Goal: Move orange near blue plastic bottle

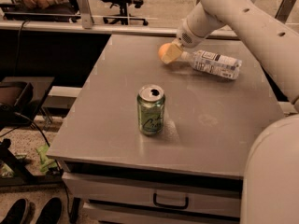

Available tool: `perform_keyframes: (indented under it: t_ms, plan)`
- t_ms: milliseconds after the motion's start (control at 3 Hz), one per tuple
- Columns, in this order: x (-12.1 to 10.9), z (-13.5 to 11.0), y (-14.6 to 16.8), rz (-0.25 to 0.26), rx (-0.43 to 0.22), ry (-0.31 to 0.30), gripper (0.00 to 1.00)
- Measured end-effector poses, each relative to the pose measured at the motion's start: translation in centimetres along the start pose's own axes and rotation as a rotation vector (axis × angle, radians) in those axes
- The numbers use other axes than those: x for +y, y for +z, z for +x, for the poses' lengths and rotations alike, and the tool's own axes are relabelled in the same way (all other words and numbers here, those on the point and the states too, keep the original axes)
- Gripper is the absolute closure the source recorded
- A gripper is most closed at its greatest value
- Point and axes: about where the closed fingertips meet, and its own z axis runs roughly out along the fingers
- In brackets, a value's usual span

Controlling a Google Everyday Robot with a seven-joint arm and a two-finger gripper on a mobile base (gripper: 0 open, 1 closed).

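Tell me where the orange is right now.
In the camera view the orange is toward the far side of the table, at the end effector, just image-left of the lying blue plastic bottle, beyond the green can.

Orange (162,53): small, round, upper centre of frame, against the gripper (172,52). Blue plastic bottle (216,63): clear, labelled, lying on its side just right of the orange, cap end towards it.

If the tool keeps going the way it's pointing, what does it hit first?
Likely the orange: the tool points down-left and sits right against it, beside the blue plastic bottle, though depth is unclear.
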Motion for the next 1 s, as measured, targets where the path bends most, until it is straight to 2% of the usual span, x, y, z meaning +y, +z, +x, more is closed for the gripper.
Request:
perform_keyframes:
  t_ms: [333,667,1000]
  plan:
    - [0.0,-0.5,0.4,-0.009,0.003,-0.024,0.07]
    - [0.3,-0.7,1.4,-0.045,0.020,-0.046,0.00]
    - [0.3,-0.7,1.4,-0.045,0.020,-0.046,0.00]
